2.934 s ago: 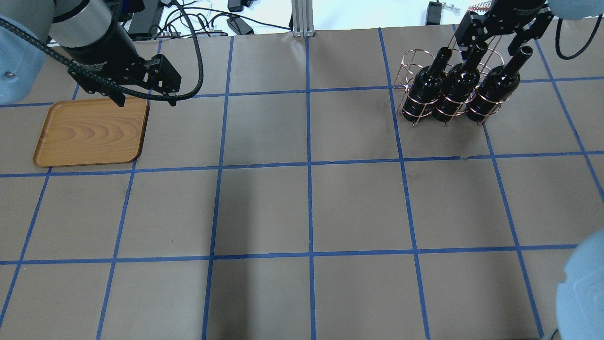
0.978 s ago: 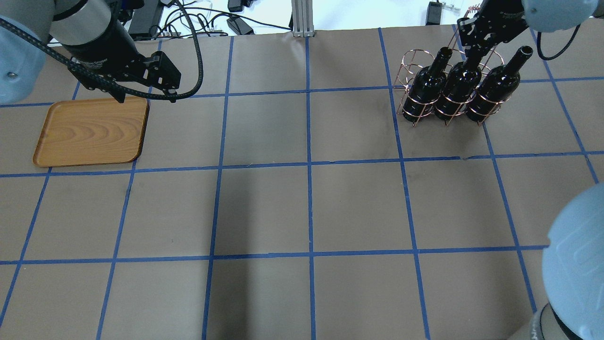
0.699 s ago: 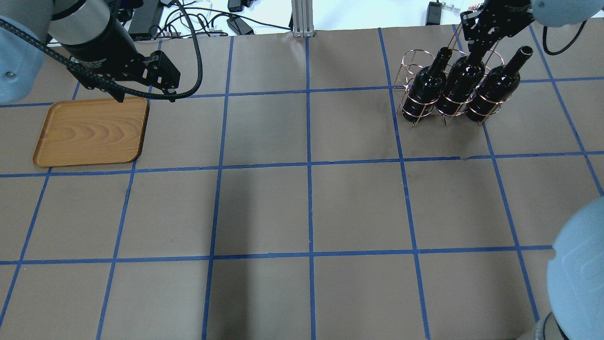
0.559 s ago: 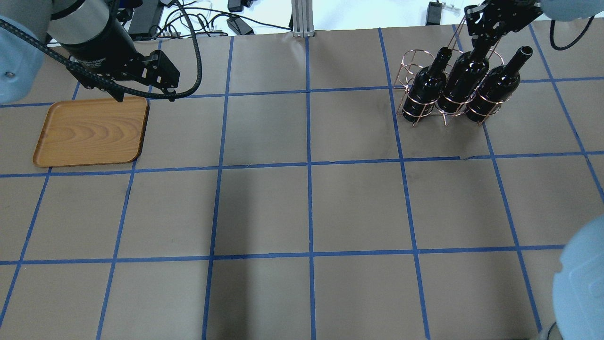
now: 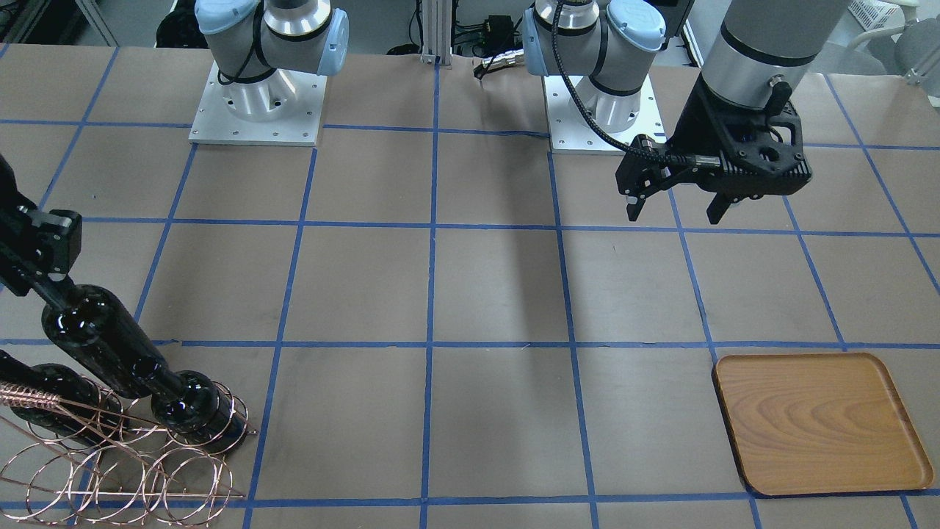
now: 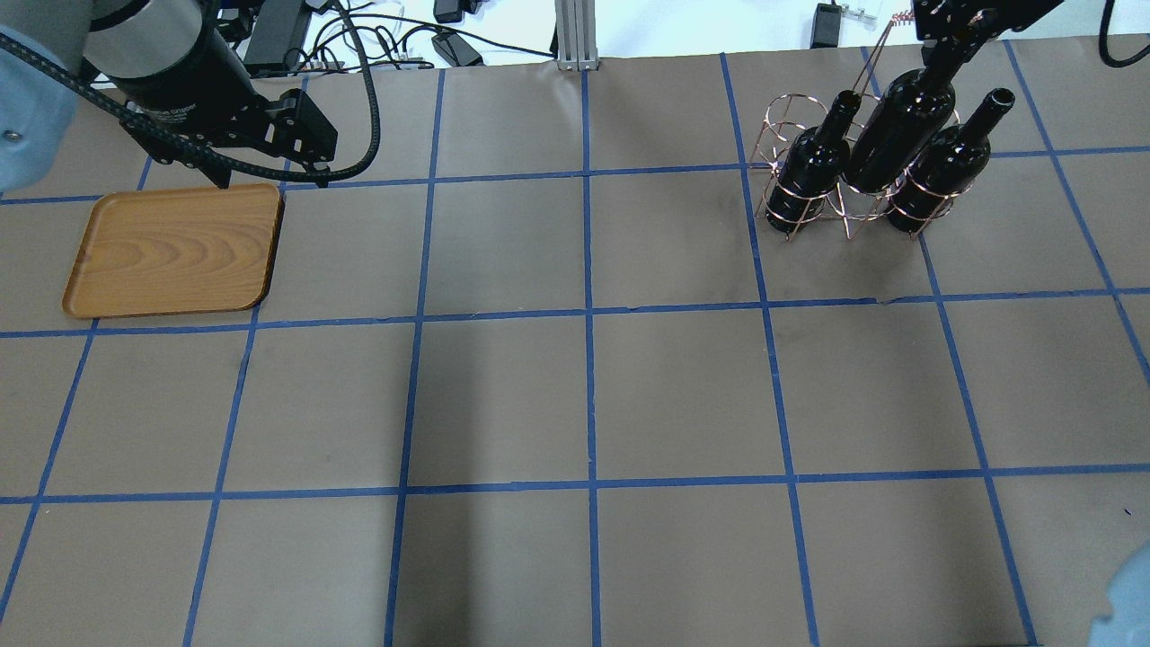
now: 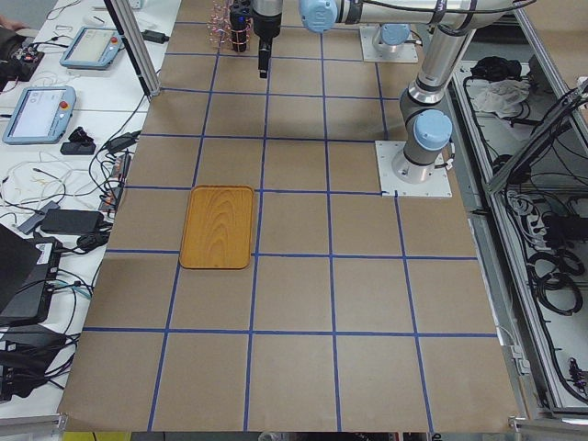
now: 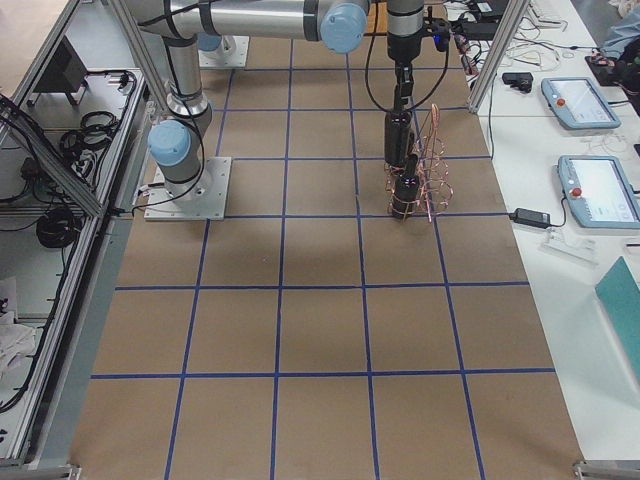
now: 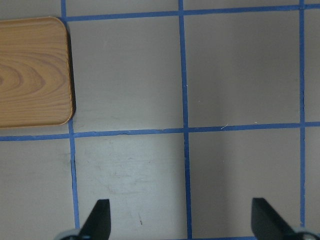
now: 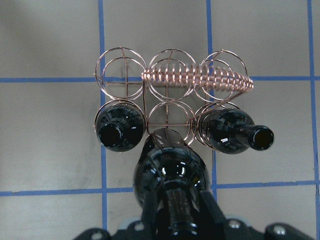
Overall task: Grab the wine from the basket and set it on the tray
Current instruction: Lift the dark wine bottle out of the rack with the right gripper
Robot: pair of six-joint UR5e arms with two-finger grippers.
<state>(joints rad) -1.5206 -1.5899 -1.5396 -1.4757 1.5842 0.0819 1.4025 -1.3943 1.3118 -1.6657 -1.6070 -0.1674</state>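
The wine bottle (image 6: 903, 121) is gleaming glossy near-black with white glints, and the two other bottles (image 6: 809, 171) are shining the same black. The basket (image 10: 200, 79) is glowing rose-gold copper, its wire making a pattern of round loops and one tight coil. The tray (image 6: 175, 252) is showing warm orange-brown wood, with darker grain curving across it. The surface (image 6: 503, 395) is lying dull grey-brown, with blue tape crossing it in squares. The left claw (image 5: 674, 214) and the right claw (image 10: 177, 215) are showing matte black; the arms (image 5: 756, 44) are wearing silver tubes and pale blue joint caps.
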